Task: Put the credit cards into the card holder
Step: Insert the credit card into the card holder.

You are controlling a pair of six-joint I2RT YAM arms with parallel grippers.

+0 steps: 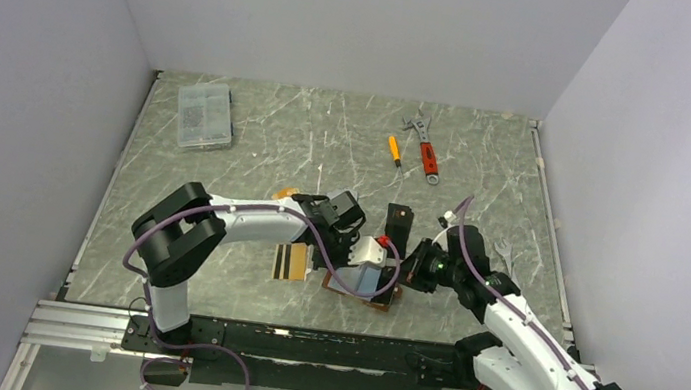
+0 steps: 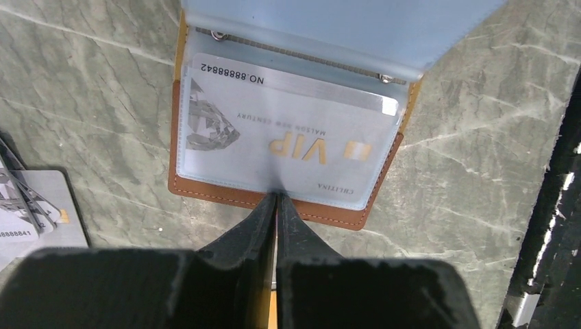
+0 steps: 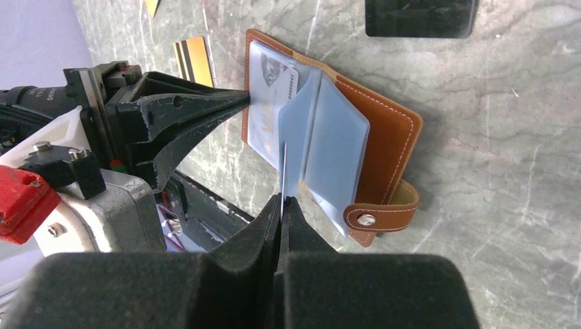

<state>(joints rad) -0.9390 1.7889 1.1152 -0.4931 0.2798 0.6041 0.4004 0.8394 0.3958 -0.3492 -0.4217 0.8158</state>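
The card holder (image 3: 390,137) (tan stitched leather, snap tab, floppy clear sleeves) lies open on the marbled table (image 1: 329,132). The left gripper (image 2: 276,197), its arm bent low from the holder's left, has its fingers almost together, tips touching the sleeved silver card (image 2: 288,130). The right gripper (image 3: 281,200) pinches a black card (image 3: 294,137) upright. A gold striped card (image 1: 290,262) lies just left of the holder.

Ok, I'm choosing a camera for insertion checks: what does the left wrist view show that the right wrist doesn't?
Only left wrist: the silver card with its VIP print readable, and spare silver cards. Only right wrist: the right end effector pinching a card, seen edge-on, and the snap tab. Both: the open brown card holder and the left end effector closed at that card's edge.
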